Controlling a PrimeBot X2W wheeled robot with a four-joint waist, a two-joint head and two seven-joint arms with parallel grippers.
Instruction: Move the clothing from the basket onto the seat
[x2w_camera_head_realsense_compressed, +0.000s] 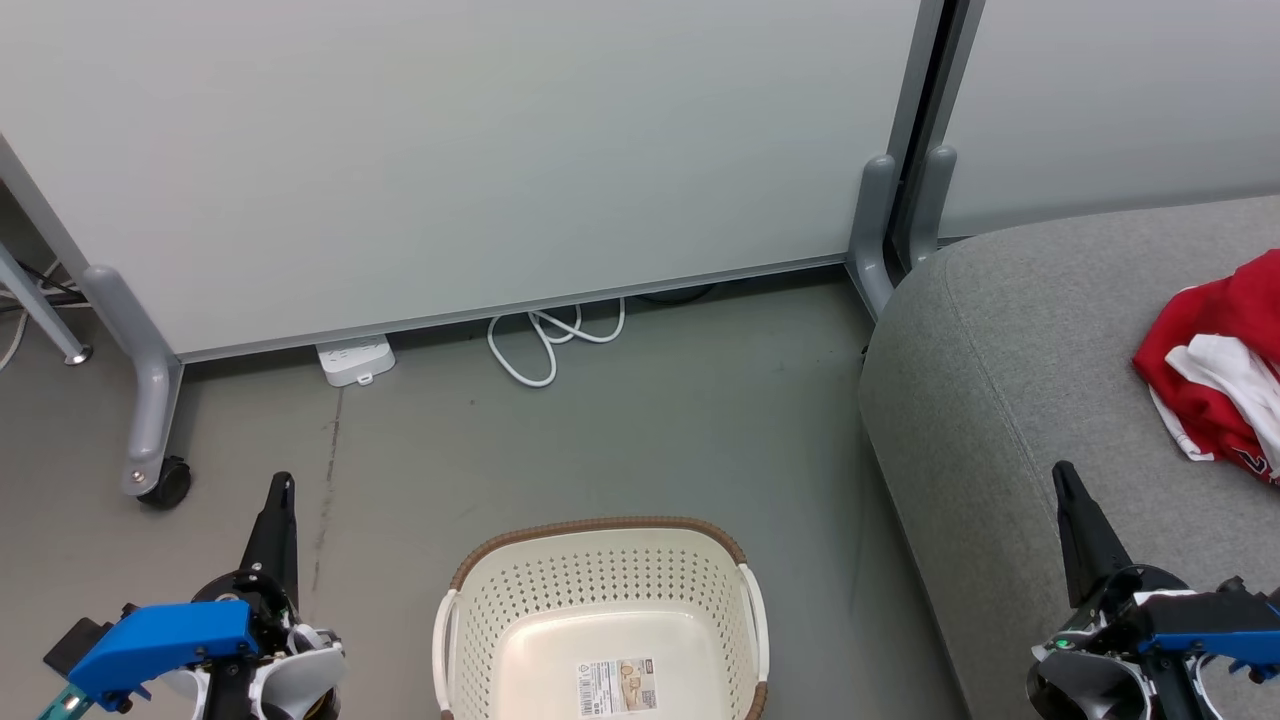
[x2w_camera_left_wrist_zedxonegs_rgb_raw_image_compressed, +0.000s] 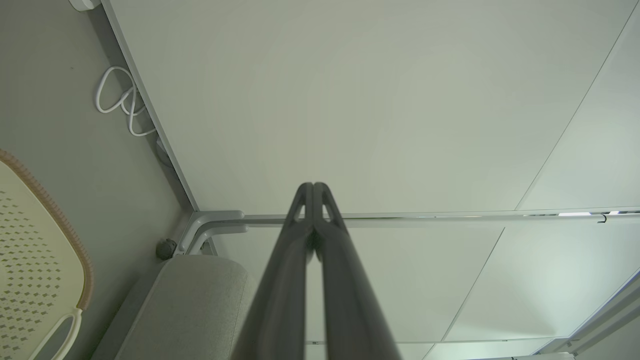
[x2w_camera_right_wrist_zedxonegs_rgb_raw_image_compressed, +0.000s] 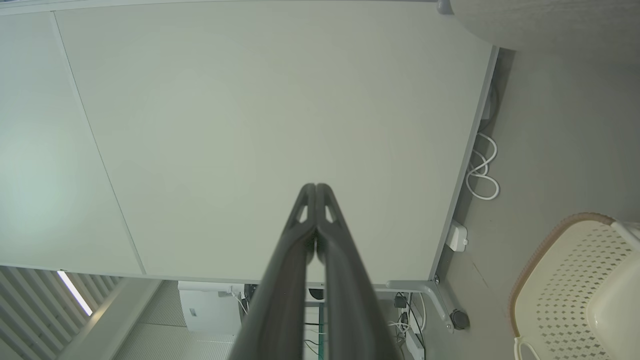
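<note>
Dark fingers of the left gripper (x2w_camera_head_realsense_compressed: 283, 488) are pressed together on nothing, idling beside the basket (x2w_camera_head_realsense_compressed: 600, 525), probably because its cream base carries just a label (x2w_camera_head_realsense_compressed: 616, 686) and no fabric. Right of it the clothing (x2w_camera_head_realsense_compressed: 1215, 360), crumpled red with white trim, lies in 1 heap on the grey seat (x2w_camera_head_realsense_compressed: 1000, 380). The right gripper (x2w_camera_head_realsense_compressed: 1063, 472), fingers also together and empty, hovers over the seat edge, so the task looks unfinished.

Bright red clothing (x2w_camera_head_realsense_compressed: 1205, 400) with white trim. Cream-white basket (x2w_camera_head_realsense_compressed: 600, 590), dotted with perforations, brown woven-look rim. Mottled grey fabric seat (x2w_camera_head_realsense_compressed: 1000, 400). Dull grey floor (x2w_camera_head_realsense_compressed: 650, 430); white cable (x2w_camera_head_realsense_compressed: 545, 345).
</note>
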